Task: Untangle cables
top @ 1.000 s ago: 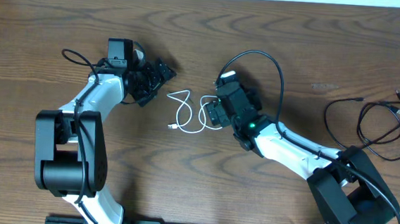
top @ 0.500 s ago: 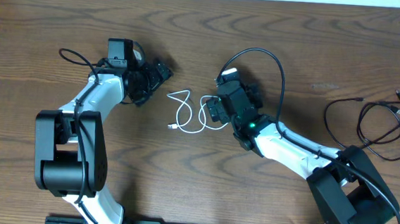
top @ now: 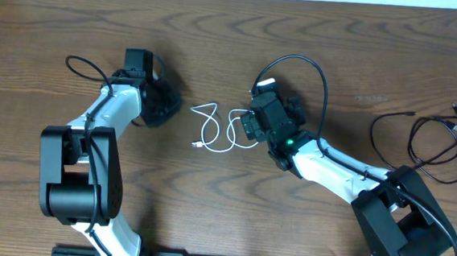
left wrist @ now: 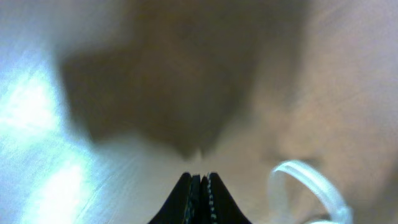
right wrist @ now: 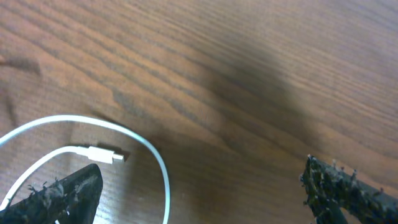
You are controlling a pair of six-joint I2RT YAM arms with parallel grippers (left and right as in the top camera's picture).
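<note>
Cables: thin white cord [top: 205, 130] looped mid-tabletop [top: 315, 37], long black cord [top: 412, 145] heaped by right edge. We judge both light, limp; we'd pinch near white plug [right wrist: 102, 154]. Left jaws closed, empty; right jaws wide open.

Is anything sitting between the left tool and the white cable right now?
Nothing visible. Only bare table separates the left tool, which is shut on nothing, from the white cable. In the left wrist view, the cable's loop lies off to one side of the closed tips and does not touch them.
</note>
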